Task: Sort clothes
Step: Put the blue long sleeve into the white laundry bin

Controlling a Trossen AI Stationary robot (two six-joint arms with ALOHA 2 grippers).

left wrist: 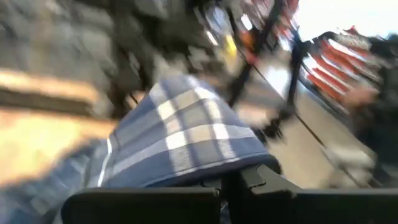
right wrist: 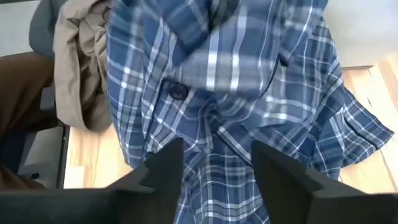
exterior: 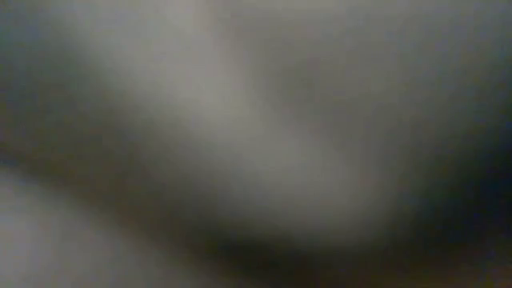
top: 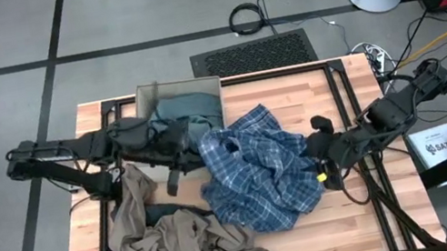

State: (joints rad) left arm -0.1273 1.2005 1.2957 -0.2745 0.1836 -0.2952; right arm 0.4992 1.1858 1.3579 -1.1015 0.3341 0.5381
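Observation:
A blue-and-white plaid shirt (top: 260, 174) lies crumpled at the table's middle. My left gripper (top: 190, 156) is at its left edge and looks shut on it; the shirt also shows in the left wrist view (left wrist: 186, 130). My right gripper (top: 314, 157) is open at the shirt's right edge, its fingers spread over the plaid cloth (right wrist: 236, 93). A khaki-tan garment (top: 171, 245) lies at the near left over a dark navy one (top: 174, 213). A teal-grey garment (top: 189, 113) lies in the cardboard box (top: 149, 97). The white garment is out of view. My left gripper has a bunched edge of the plaid shirt (left wrist: 214, 168) right at its fingers, which come level from the table's left. The cloth humps up just beyond the fingers. One layer or several, I cannot tell. My right gripper's open fingers (right wrist: 163, 167) stand over the shirt; whether they touch it I cannot tell.
The box stands at the far left-middle of the table. Bare wood (top: 359, 212) shows at the near right. The low view shows only a blur of something close to the lens.

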